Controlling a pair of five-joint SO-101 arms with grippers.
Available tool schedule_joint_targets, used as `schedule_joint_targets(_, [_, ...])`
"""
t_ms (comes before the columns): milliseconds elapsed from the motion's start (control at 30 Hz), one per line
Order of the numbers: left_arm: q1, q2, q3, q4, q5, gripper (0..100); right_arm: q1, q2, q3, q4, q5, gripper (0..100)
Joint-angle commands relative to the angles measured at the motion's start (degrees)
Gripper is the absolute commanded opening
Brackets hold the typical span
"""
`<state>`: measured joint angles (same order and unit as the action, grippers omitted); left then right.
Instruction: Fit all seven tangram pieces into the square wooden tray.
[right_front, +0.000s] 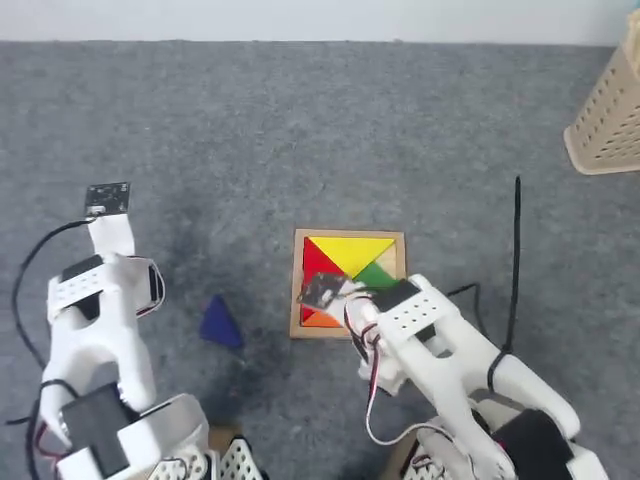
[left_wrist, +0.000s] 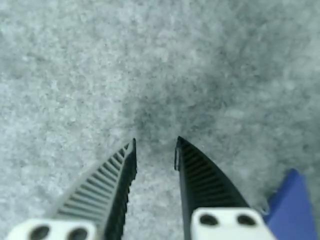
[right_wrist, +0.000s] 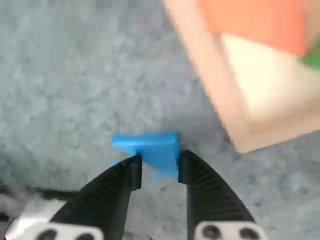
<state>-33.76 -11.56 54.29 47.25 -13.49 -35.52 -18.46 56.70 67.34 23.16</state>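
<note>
The square wooden tray (right_front: 298, 285) lies mid-table with a yellow triangle (right_front: 352, 250), a red piece (right_front: 318, 262), a green piece (right_front: 378, 272) and an orange piece (right_front: 316, 319) in it. My right arm (right_front: 420, 320) hangs over the tray's near right corner. My right gripper (right_wrist: 157, 160) is part open around a small light-blue piece (right_wrist: 152, 145), lying on the carpet just outside the tray's corner (right_wrist: 240, 125); beside the orange piece (right_wrist: 255, 22) a bare patch of tray floor (right_wrist: 260, 85) shows. A dark blue triangle (right_front: 220, 322) lies on the carpet left of the tray. My left gripper (left_wrist: 155, 145) is open over bare carpet, the dark blue triangle (left_wrist: 292, 205) beside it.
Grey carpet covers the table. A perforated beige basket (right_front: 610, 110) stands at the far right corner. A black cable (right_front: 517, 260) on my right arm sticks up right of the tray. My left arm (right_front: 100, 300) stands at the near left.
</note>
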Motion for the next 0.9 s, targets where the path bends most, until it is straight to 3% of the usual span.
schedule_joint_targets(0, [0.35, -2.64, -0.31, -0.88, 0.62, 12, -0.48, 1.01, -5.36, -4.62, -7.91, 5.4])
schedule_joint_targets(200, [0.35, -2.64, -0.31, -0.88, 0.62, 12, -0.57, 1.27, -8.09, -4.7, -14.07, 3.9])
schedule_joint_targets(433, [0.35, -2.64, -0.31, -0.88, 0.62, 12, -0.75, -1.01, -8.09, 4.18, 2.29, 3.9])
schedule_joint_targets(533, [0.44, -2.64, -0.31, -0.88, 0.53, 12, -0.84, -4.26, -6.42, 7.16, 5.89, 7.6])
schedule_joint_targets(700, [0.53, -2.64, -0.31, -0.88, 0.53, 12, -3.03, -8.66, 0.88, 5.05, 13.71, 19.1])
schedule_joint_targets(867, [0.53, -2.64, -0.31, -0.88, 0.7, 12, -7.96, -10.68, 5.27, 0.92, 16.62, 19.5])
